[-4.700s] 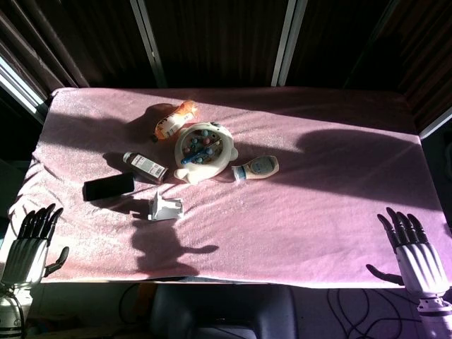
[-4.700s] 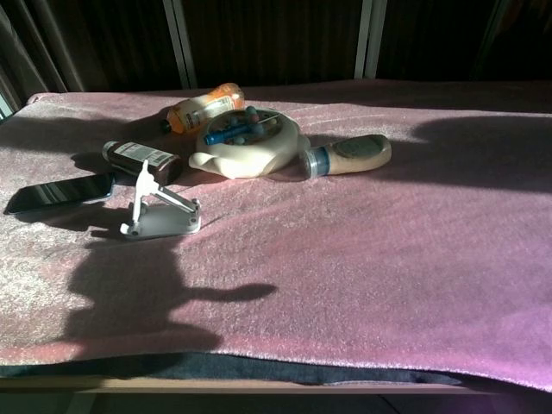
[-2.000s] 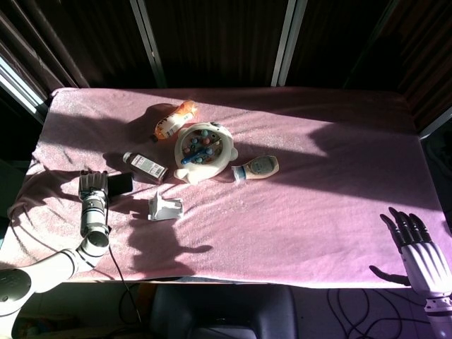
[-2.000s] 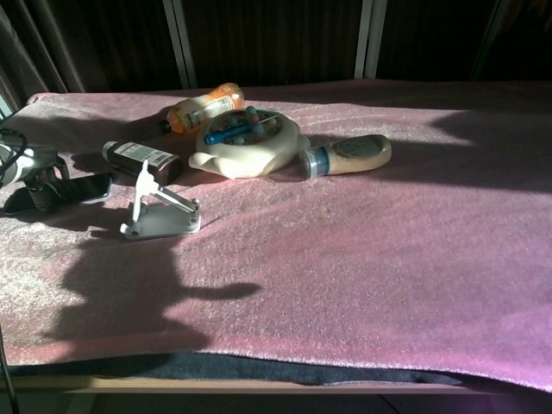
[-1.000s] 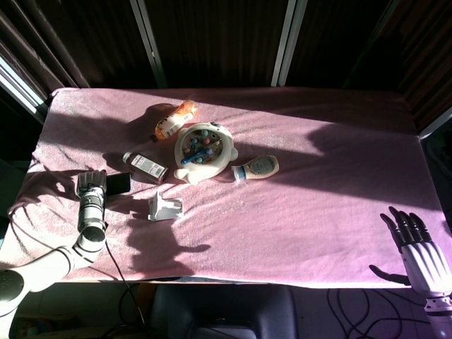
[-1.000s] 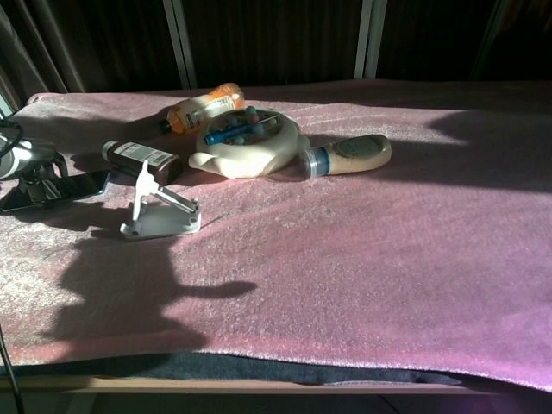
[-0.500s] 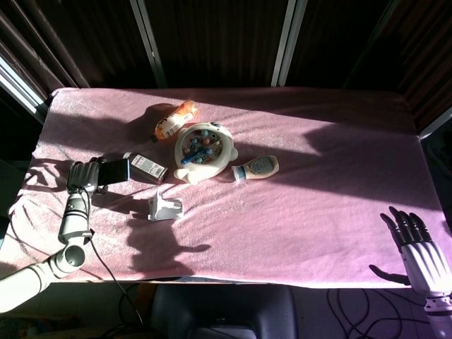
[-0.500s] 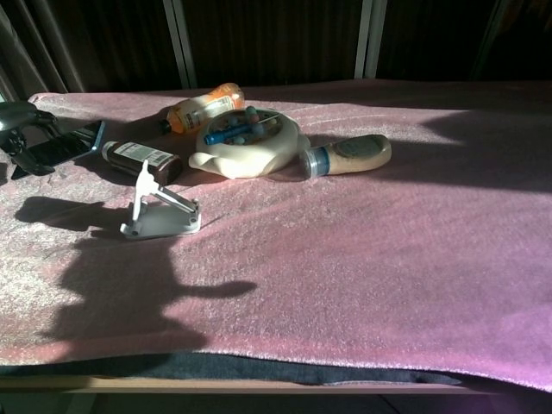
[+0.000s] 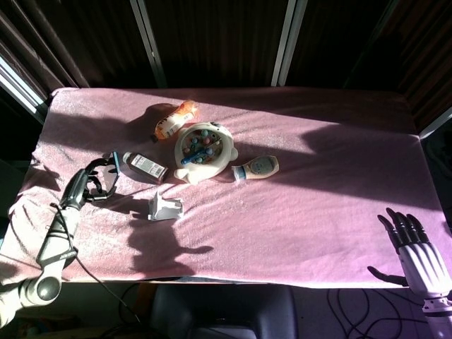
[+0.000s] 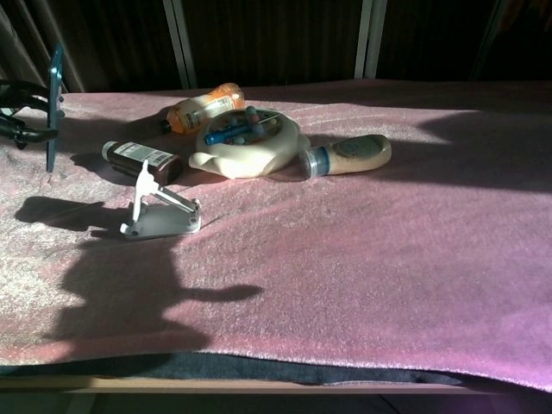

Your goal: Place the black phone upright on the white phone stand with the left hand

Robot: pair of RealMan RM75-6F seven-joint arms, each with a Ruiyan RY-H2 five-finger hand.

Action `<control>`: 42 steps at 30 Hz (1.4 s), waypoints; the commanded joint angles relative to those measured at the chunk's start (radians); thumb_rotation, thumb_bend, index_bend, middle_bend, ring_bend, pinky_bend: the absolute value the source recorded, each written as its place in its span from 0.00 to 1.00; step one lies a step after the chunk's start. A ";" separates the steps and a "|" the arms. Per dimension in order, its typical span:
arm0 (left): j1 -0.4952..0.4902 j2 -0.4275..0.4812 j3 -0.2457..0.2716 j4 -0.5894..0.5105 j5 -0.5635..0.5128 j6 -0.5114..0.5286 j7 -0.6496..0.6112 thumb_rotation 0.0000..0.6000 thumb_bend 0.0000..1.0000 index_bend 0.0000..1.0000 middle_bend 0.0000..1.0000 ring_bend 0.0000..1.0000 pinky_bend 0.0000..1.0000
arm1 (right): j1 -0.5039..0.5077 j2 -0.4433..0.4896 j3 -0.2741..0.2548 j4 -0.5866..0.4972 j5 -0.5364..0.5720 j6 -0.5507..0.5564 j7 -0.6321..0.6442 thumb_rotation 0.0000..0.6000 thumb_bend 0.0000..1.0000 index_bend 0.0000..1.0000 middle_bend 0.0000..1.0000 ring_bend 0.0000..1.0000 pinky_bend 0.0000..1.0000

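Chest view shows it best: the black phone is up off the pink cloth, turned on edge so it reads as a thin vertical sliver at the far left, with the left hand behind it, mostly cut off by the frame edge. From the head view the left hand has its fingers curled around the black phone, which sits in the air just left of the dark bottle and up-left of the white phone stand. So the pick-up looks done and the carry is in hand; the placing is not yet begun.

The stand rests on the cloth with its back plate tilted up and its lip toward the front, just before the cream dish of pens. I reckon the next move asks the hand to bring the phone rightward and down, lower edge onto the lip, back leaning on the plate, without nudging the light stand.

The right hand hangs off the near corner, fingers spread, holding nothing.
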 commanded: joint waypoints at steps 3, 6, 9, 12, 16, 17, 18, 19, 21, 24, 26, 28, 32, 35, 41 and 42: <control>0.156 0.073 0.071 -0.141 0.472 0.066 -0.516 1.00 0.41 0.85 1.00 0.66 0.20 | 0.003 0.000 0.000 0.000 0.002 -0.007 -0.003 1.00 0.12 0.00 0.00 0.00 0.00; 0.152 0.022 0.105 -0.103 0.511 0.115 -0.543 1.00 0.41 0.85 1.00 0.66 0.20 | 0.004 0.000 -0.002 -0.001 -0.002 -0.009 -0.004 1.00 0.12 0.00 0.00 0.00 0.00; 0.144 -0.031 0.126 -0.074 0.508 0.143 -0.521 1.00 0.42 0.85 1.00 0.66 0.20 | 0.003 0.002 -0.004 0.001 -0.007 -0.005 0.003 1.00 0.12 0.00 0.00 0.00 0.00; 0.136 -0.079 0.142 -0.053 0.498 0.164 -0.483 1.00 0.43 0.85 1.00 0.66 0.20 | 0.003 0.003 -0.003 0.004 -0.005 -0.003 0.009 1.00 0.12 0.00 0.00 0.00 0.00; 0.116 -0.125 0.158 -0.017 0.480 0.162 -0.449 1.00 0.43 0.85 1.00 0.66 0.19 | 0.003 0.004 -0.005 0.006 -0.009 -0.003 0.013 1.00 0.12 0.00 0.00 0.00 0.00; 0.112 -0.132 0.160 -0.011 0.475 0.160 -0.442 1.00 0.43 0.85 1.00 0.66 0.19 | 0.002 0.005 -0.006 0.006 -0.011 -0.002 0.016 1.00 0.12 0.00 0.00 0.00 0.00; 0.108 -0.141 0.159 -0.004 0.466 0.162 -0.434 1.00 0.43 0.85 1.00 0.66 0.19 | 0.002 0.007 -0.008 0.006 -0.014 -0.001 0.023 1.00 0.12 0.00 0.00 0.00 0.00; 0.106 -0.148 0.158 0.002 0.459 0.167 -0.427 1.00 0.43 0.85 1.00 0.66 0.19 | 0.002 0.009 -0.009 0.007 -0.016 0.001 0.029 1.00 0.12 0.00 0.00 0.00 0.00; 0.101 -0.154 0.157 0.007 0.448 0.173 -0.416 1.00 0.43 0.85 1.00 0.66 0.19 | 0.000 0.012 -0.009 0.009 -0.019 0.007 0.041 1.00 0.12 0.00 0.00 0.00 0.00; 0.093 -0.149 0.155 0.002 0.425 0.163 -0.413 1.00 0.43 0.85 1.00 0.66 0.19 | -0.001 0.014 -0.009 0.011 -0.019 0.009 0.048 1.00 0.12 0.00 0.00 0.00 0.00; 0.088 -0.145 0.154 -0.002 0.414 0.157 -0.415 1.00 0.43 0.85 1.00 0.66 0.19 | 0.000 0.014 -0.009 0.012 -0.017 0.005 0.044 1.00 0.12 0.00 0.00 0.00 0.00; 0.088 -0.149 0.149 -0.004 0.397 0.164 -0.414 1.00 0.43 0.85 1.00 0.66 0.18 | 0.001 0.013 -0.010 0.010 -0.018 0.003 0.039 1.00 0.12 0.00 0.00 0.00 0.00; 0.084 -0.163 0.136 -0.001 0.359 0.171 -0.402 1.00 0.43 0.85 1.00 0.65 0.16 | 0.003 0.020 -0.016 0.010 -0.030 0.002 0.055 1.00 0.12 0.00 0.00 0.00 0.00; 0.072 -0.167 0.133 0.015 0.344 0.151 -0.416 1.00 0.43 0.85 1.00 0.65 0.15 | 0.002 0.025 -0.017 0.015 -0.034 0.009 0.074 1.00 0.12 0.00 0.00 0.00 0.00; 0.055 -0.182 0.139 0.067 0.328 0.106 -0.470 1.00 0.43 0.85 1.00 0.64 0.15 | 0.003 0.029 -0.015 0.023 -0.030 0.010 0.090 1.00 0.12 0.00 0.00 0.00 0.00; 0.052 -0.187 0.142 0.076 0.333 0.104 -0.483 1.00 0.43 0.85 1.00 0.64 0.15 | 0.003 0.029 -0.015 0.023 -0.030 0.010 0.091 1.00 0.12 0.00 0.00 0.00 0.00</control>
